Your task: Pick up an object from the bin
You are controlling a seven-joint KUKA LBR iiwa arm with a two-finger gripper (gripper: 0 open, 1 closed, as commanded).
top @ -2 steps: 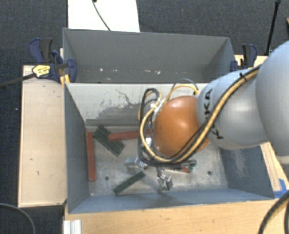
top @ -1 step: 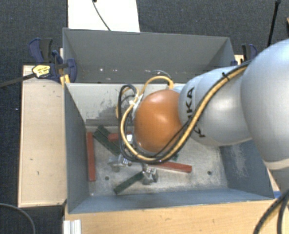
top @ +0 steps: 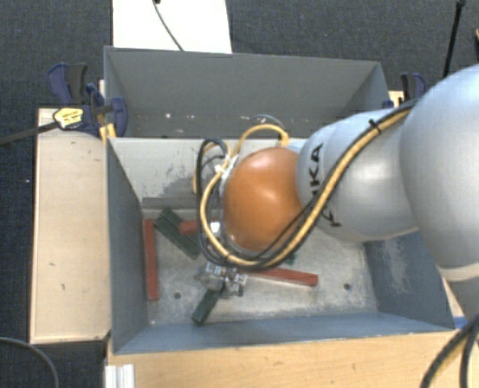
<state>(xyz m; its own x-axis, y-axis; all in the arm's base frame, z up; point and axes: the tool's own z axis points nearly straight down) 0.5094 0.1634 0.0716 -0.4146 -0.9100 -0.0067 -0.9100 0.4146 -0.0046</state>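
My gripper (top: 223,280) is low over the bin floor, near the front and a little left of the middle, mostly hidden under the arm's orange cover. A dark green bar (top: 205,305) lies slanted just below it, its upper end reaching up to the gripper. A red stick (top: 286,277) lies flat to the gripper's right, its left end hidden by the gripper. A dark green block (top: 174,229) lies to the upper left, with a small red piece (top: 189,227) beside it.
A long red stick (top: 150,259) lies along the bin's left wall. The arm and its cables cover the middle and right of the bin. Bare floor shows at the front right corner.
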